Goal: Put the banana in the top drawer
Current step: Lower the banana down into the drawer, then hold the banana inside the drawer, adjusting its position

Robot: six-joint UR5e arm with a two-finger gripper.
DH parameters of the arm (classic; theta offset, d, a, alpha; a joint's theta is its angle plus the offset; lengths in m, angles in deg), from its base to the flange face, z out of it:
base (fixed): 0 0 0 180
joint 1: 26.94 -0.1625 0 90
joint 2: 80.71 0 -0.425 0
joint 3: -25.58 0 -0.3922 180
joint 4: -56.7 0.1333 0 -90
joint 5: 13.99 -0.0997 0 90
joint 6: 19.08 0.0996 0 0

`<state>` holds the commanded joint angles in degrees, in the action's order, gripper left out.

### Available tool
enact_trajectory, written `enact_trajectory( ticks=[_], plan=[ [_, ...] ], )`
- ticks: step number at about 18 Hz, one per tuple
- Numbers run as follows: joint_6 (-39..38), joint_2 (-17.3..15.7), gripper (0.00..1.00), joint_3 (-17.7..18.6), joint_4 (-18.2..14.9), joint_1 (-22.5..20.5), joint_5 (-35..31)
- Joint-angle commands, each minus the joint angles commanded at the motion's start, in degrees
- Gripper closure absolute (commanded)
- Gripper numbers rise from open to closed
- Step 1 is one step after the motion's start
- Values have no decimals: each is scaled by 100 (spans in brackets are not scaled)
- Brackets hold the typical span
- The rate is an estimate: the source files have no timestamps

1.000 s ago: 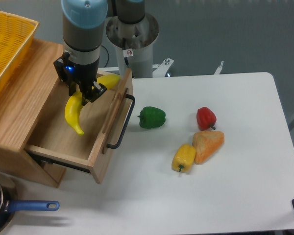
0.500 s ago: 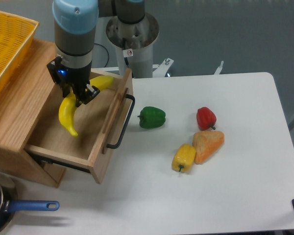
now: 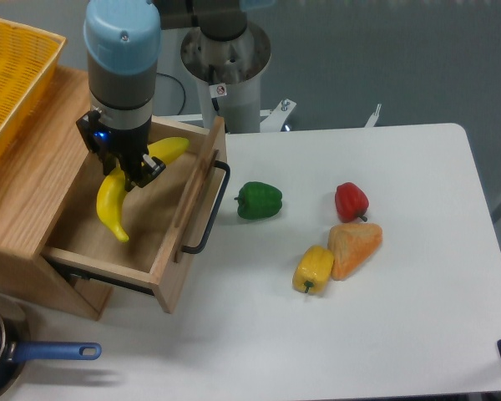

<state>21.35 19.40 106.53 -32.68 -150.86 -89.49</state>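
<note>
yellow banana [image 3: 111, 203] gripped over top drawer [image 3: 163, 251]

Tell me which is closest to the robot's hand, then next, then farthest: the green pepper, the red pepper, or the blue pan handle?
From the hand:
1. Green pepper, just right of the open drawer.
2. Blue pan handle, bottom-left corner.
3. Red pepper, farther right on the table.

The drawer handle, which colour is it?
Black. The drawer handle shows clearly in the fixed camera view.
</note>
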Motion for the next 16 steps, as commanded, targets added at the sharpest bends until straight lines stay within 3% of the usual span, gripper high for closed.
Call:
enact_trajectory(
  ticks=[16],
  plan=[
    [26,70,58,9,9,9,-18]
  ],
)
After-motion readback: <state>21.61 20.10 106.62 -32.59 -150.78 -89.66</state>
